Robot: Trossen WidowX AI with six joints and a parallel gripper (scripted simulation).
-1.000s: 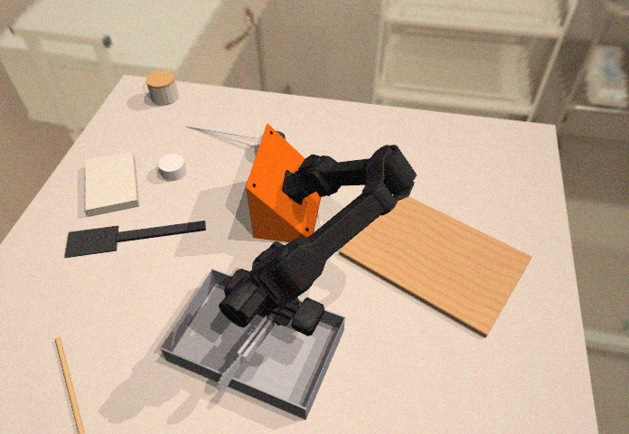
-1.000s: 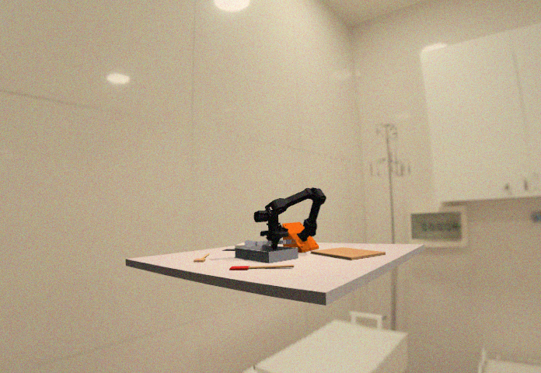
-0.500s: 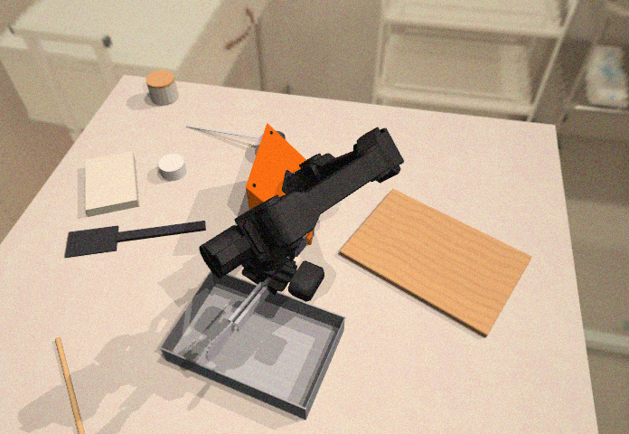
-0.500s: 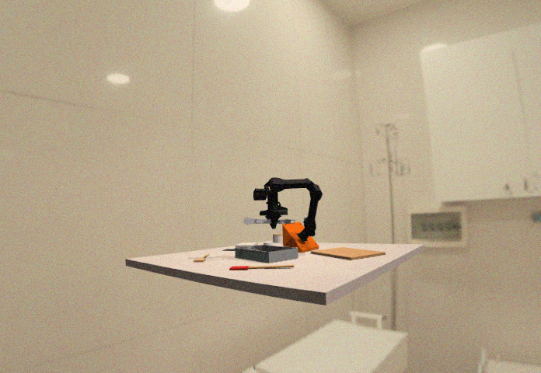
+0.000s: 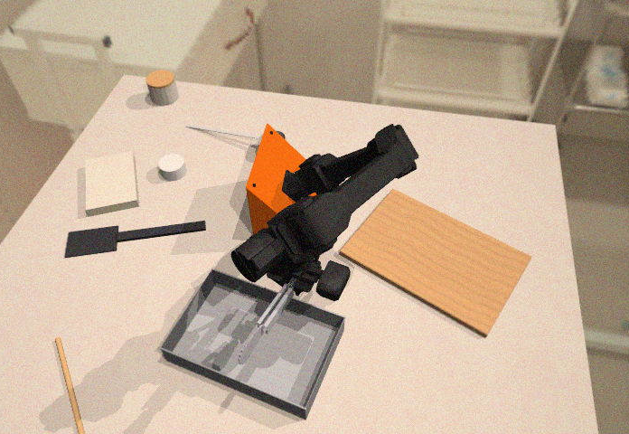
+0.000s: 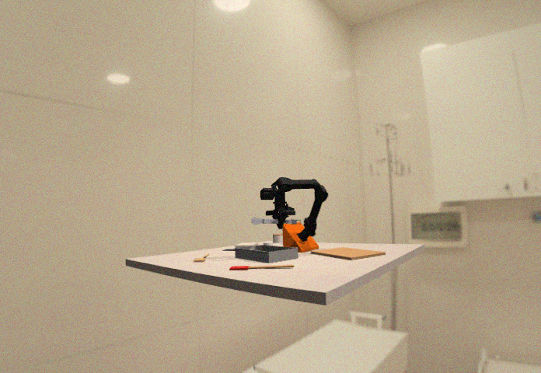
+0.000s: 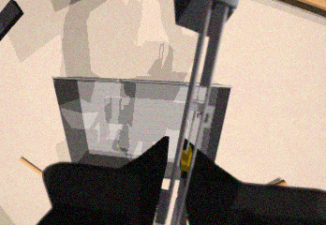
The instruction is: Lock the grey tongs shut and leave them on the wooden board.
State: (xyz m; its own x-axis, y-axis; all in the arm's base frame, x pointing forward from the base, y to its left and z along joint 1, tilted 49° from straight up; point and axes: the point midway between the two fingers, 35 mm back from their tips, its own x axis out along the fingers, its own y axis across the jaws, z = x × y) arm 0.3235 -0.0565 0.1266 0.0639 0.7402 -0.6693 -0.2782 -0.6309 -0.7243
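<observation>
Red at its head and tan along its handle, a slim spatula [image 6: 239, 267] lay nearest on the pale table [image 5: 427, 383] [image 6: 235, 277] [image 7: 274, 103], and a thin tan wooden stick [image 5: 70, 383] lay off to one side. Behind the spatula stood the dark grey, rectangular roasting tin [image 5: 233, 382] [image 6: 258, 253] [image 7: 224, 112]. The slender grey metal tongs [image 5: 277, 306] [image 6: 260, 221] [image 7: 213, 52] were held above it, clear of its rim and roughly level, with their two long arms close together. The black parallel-jaw gripper [image 5: 295, 286] [image 6: 280, 224] [image 7: 174, 142] was closed on them, a small yellow part showing between the arms near its fingertips. Whether the hinge had locked, I cannot tell. The flat brown wooden board [image 5: 438, 260] [image 6: 348, 252] [image 7: 320, 7] lay well apart from the tongs, and the flat black spatula [image 5: 91, 241] lay across on the other side. Farther back rose the wedge-shaped orange base [image 5: 269, 158] [image 6: 291, 235], with a cream rectangular block [image 5: 110, 179] and a short white cylinder [image 5: 172, 165] off to its side. Farthest stood a round grey jar [image 5: 162, 91] with a tan lid.
</observation>
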